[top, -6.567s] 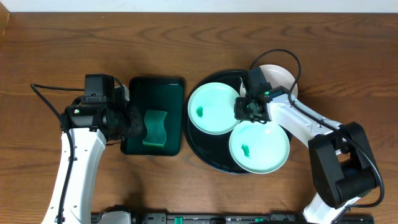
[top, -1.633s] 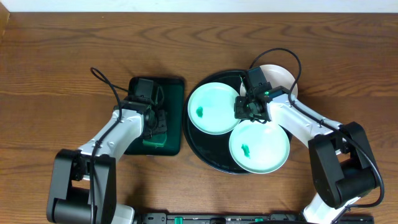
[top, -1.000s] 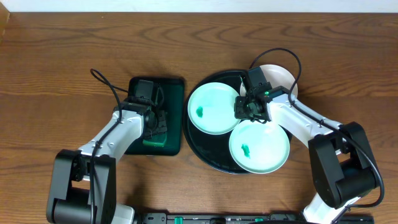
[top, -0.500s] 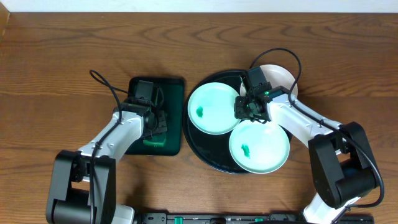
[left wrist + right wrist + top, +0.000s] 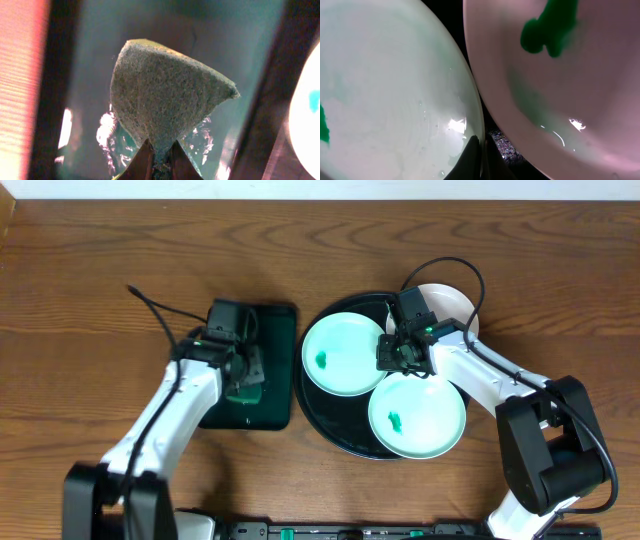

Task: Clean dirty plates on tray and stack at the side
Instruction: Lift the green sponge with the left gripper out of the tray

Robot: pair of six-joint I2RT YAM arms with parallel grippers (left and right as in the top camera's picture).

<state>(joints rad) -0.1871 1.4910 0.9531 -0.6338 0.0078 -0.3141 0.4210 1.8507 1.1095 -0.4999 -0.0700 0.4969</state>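
While the brown wooden table (image 5: 100, 280) bears it right of centre, the large round glossy black tray (image 5: 318, 425) holds a left mint-green plate (image 5: 340, 355), a nearer mint-green plate (image 5: 417, 415) and, at its far right edge, a white plate (image 5: 455, 300). Over the dark green rectangular tray (image 5: 275, 330) on the left, the left gripper (image 5: 160, 157) pinches a green sponge (image 5: 165, 95). The right gripper (image 5: 480, 155) has its fingers pressed together at the left mint plate's rim.

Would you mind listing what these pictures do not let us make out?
Overhead: the white plate lies mostly under the right arm, hiding any smear.
Overhead: the left gripper covers the sponge; the left wrist view does not show whether it touches the green tray.
Right wrist: the right gripper closes at the rim of a mint plate; a true grip is unclear.
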